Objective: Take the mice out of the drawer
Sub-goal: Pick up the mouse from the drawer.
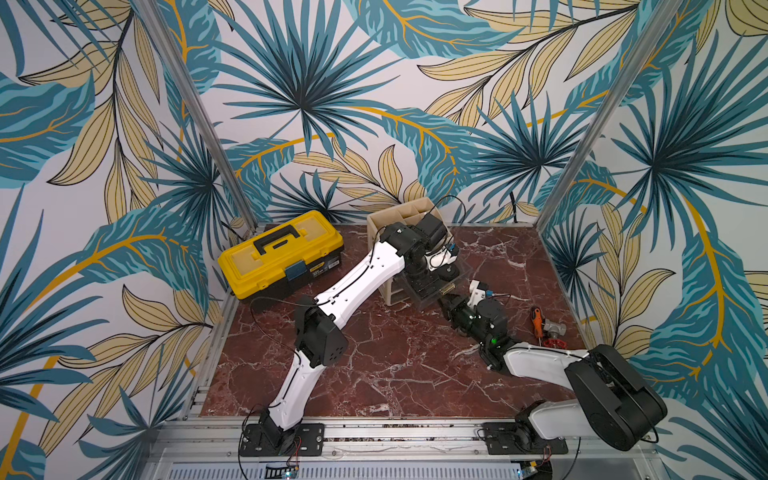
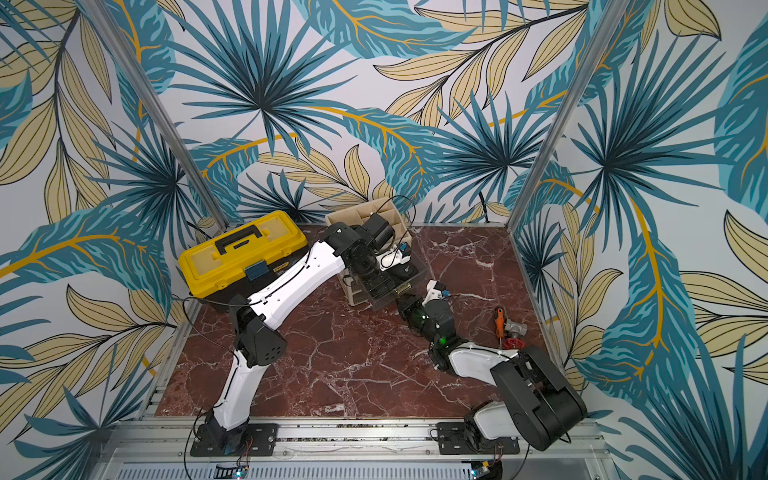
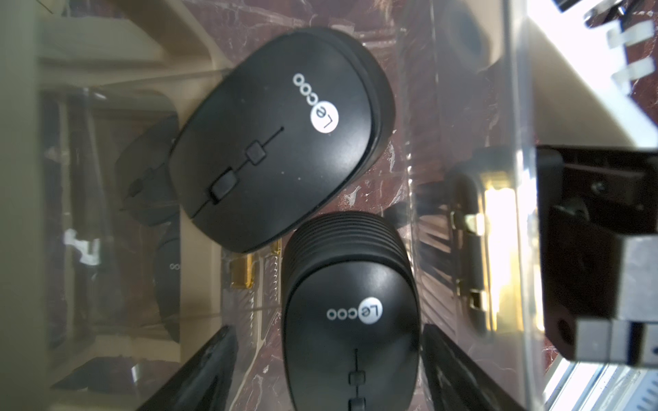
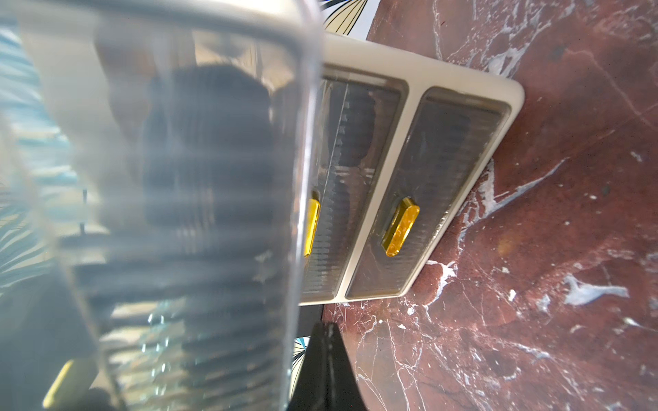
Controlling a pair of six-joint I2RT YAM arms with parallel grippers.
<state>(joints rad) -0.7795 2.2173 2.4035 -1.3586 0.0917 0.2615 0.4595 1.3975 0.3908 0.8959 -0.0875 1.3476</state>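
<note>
Two black mice lie in the pulled-out clear drawer (image 3: 423, 106) of a beige drawer unit (image 1: 390, 291). In the left wrist view one mouse (image 3: 281, 142) lies slanted. The other mouse (image 3: 350, 313) sits between the fingers of my left gripper (image 3: 327, 331), which is open with a gap on each side. A dim mouse shape (image 3: 142, 178) shows through the clear plastic. My right gripper (image 4: 325, 329) is shut on nothing, close beside the drawer's clear wall (image 4: 302, 178). In both top views it sits low at the drawer's front (image 1: 446, 293) (image 2: 401, 293).
A yellow toolbox (image 1: 282, 253) stands at the back left of the marble table. An orange-handled tool (image 1: 537, 322) and a red valve (image 1: 552, 343) lie at the right edge. Two shut drawers with gold handles (image 4: 400, 227) sit below the open one.
</note>
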